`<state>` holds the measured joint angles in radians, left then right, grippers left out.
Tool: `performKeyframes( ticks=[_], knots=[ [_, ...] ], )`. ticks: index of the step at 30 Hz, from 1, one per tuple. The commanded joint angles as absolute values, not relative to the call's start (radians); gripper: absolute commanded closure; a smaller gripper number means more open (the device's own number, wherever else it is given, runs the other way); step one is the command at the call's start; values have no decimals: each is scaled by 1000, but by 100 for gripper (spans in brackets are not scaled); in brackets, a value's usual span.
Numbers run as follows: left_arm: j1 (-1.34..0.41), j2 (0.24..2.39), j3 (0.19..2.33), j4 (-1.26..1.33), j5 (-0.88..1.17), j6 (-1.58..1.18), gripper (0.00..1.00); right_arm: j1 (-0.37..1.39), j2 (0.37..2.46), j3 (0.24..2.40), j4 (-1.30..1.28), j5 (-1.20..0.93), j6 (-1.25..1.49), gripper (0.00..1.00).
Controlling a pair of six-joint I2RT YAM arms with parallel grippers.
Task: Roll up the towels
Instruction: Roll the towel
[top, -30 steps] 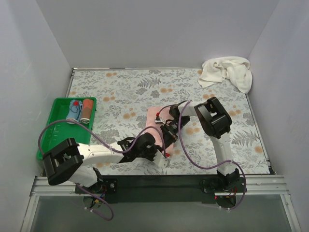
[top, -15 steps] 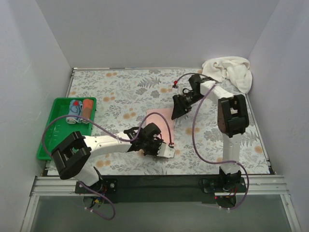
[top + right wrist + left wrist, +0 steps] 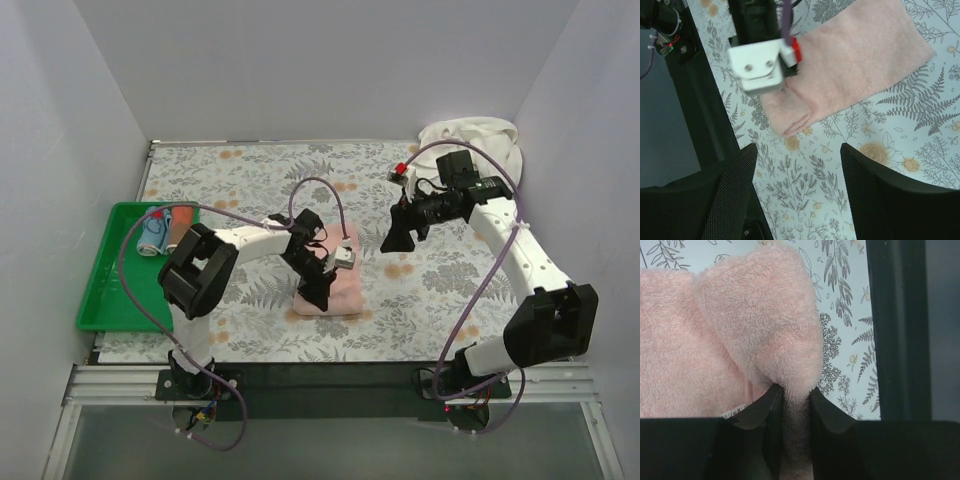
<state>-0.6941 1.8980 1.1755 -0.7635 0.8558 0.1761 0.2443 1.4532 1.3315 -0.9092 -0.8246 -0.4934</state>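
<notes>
The salmon-pink towel (image 3: pixel 348 292) lies near the table's middle, its near end doubled over into a thick fold. My left gripper (image 3: pixel 316 292) sits on that fold. In the left wrist view the left gripper (image 3: pixel 796 399) is shut on a pinched ridge of the pink towel (image 3: pixel 760 330). My right gripper (image 3: pixel 395 238) hovers to the towel's right, apart from it. In the right wrist view the right gripper (image 3: pixel 799 170) is open over bare tablecloth, and beyond it lies the pink towel (image 3: pixel 860 60). The cream-white towel (image 3: pixel 485 130) lies bunched in the far right corner, partly behind the right arm.
A green tray (image 3: pixel 110 290) stands at the left edge with rolled cloths (image 3: pixel 165 230) at its far end. The black front rail (image 3: pixel 330 375) runs along the table's near edge. White walls close in the table on three sides.
The right gripper let go of the pink towel, opened, and drew off to the right. The left gripper kept its pinch on the towel's near end.
</notes>
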Motion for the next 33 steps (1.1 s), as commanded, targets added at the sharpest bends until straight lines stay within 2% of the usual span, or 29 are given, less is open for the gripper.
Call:
performKeyframes(
  ticks=[1, 3, 7, 15, 20, 22, 26, 30, 31, 33],
  knots=[
    [-646, 2074, 1238, -917, 831, 229, 100, 271, 1381, 1293, -877, -821, -537, 38],
    [-627, 2161, 1325, -969, 845, 242, 99, 305, 1359, 1272, -864, -781, -545, 42],
    [-574, 2278, 1443, -1032, 877, 259, 98, 469, 1318, 1211, -783, -608, -543, 42],
    [-546, 2422, 1578, -1077, 868, 245, 97, 739, 1387, 1062, -472, -235, -543, 29],
    [-543, 2454, 1594, -1075, 859, 238, 95, 825, 1489, 1037, -390, -213, -548, 28],
    [-540, 2456, 1594, -1068, 859, 233, 90, 851, 1518, 1022, -361, -213, -554, 28],
    [-532, 2457, 1592, -1054, 858, 221, 87, 874, 1563, 983, -342, -274, -558, 29],
    [-525, 2447, 1583, -1008, 833, 190, 83, 893, 1600, 948, -336, -327, -555, 36],
    [-520, 2436, 1579, -1000, 831, 183, 82, 893, 1618, 937, -334, -331, -555, 45],
    [-515, 2424, 1571, -977, 828, 169, 78, 891, 1643, 933, -336, -331, -554, 57]
  ],
)
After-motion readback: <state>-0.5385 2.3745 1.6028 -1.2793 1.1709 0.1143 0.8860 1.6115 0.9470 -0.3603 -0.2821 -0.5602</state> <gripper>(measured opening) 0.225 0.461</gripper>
